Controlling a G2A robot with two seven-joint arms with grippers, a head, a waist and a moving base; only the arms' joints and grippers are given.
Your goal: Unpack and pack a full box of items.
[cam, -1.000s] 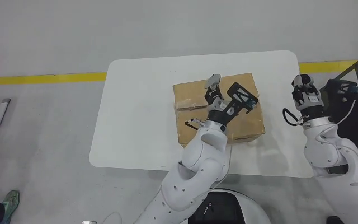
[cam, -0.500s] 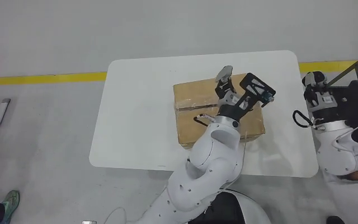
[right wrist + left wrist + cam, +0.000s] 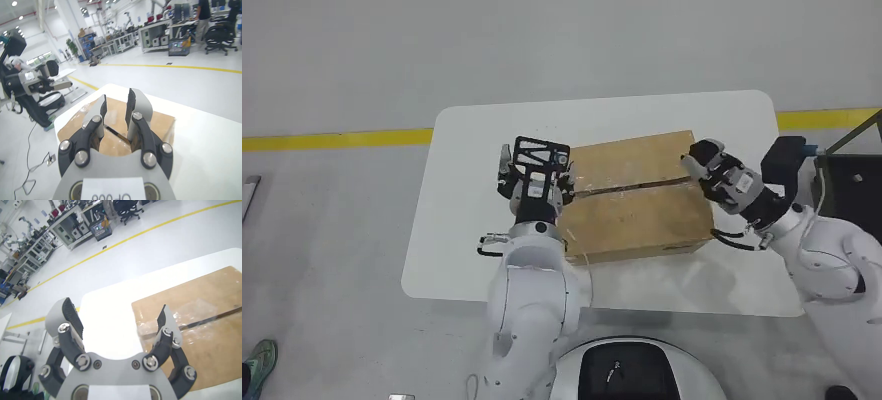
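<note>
A: The left gripper (image 3: 115,308), grey metal with ribbed black pads, hangs just beside the left end of the box. Its fingers are spread wide with nothing between them. What is it facing?

B: A large, closed, brown corrugated-cardboard box (image 3: 637,200), rectangular and flat-topped. Under the box lies a smooth white table with rounded corners (image 3: 467,200). The right gripper (image 3: 117,97) hovers at the box's right end, its fingers a narrow gap apart and also empty.

A: How would the box handle?

B: Probably stiff in the walls, heavy if full, and too wide for either gripper to span. The likeliest hold is a flap edge along the dark centre seam (image 3: 209,319), where the top flaps meet. Crinkled clear tape (image 3: 191,311) over the seam at the box's left end looks glossy, so the pads may slide there.
</note>
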